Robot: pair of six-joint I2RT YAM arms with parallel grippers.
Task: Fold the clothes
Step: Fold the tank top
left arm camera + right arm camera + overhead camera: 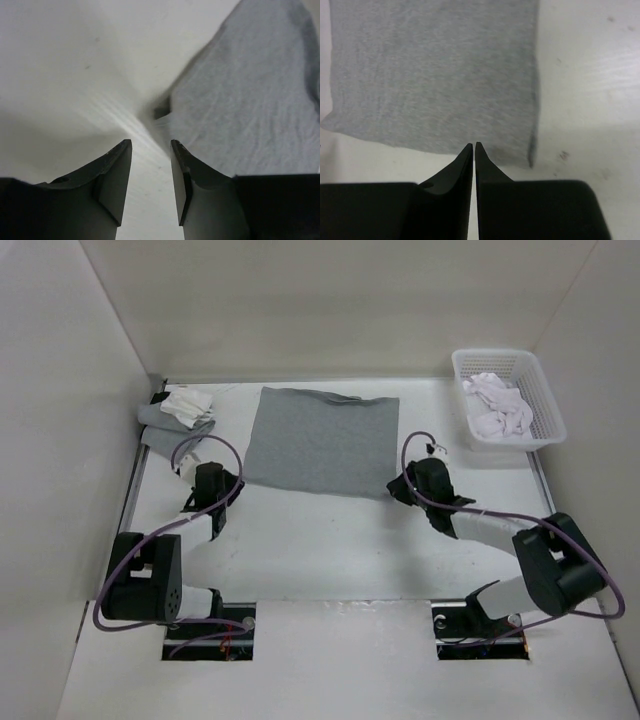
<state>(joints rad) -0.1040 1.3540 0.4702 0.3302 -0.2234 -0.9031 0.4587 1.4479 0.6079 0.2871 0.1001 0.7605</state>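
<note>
The clothes (320, 440) are a light-grey T-shirt lying flat as a rough rectangle at the back middle of the table. My left gripper (232, 487) sits at the shirt's near left corner. In the left wrist view it (151, 145) is open over bare table, and the grey fabric (250, 100) starts just ahead and to the right of its fingers. My right gripper (398, 486) is at the near right corner. Seen from the right wrist, its jaws (473, 146) are shut with nothing between them, and their tips overlap the shirt's near hem (435, 75).
A white basket (500, 355) holding white garments (500, 408) stands at the back right. A thicker grey cloth (160, 422) with a white cloth (188, 403) on it lies at the back left. Walls close in the left, back and right sides.
</note>
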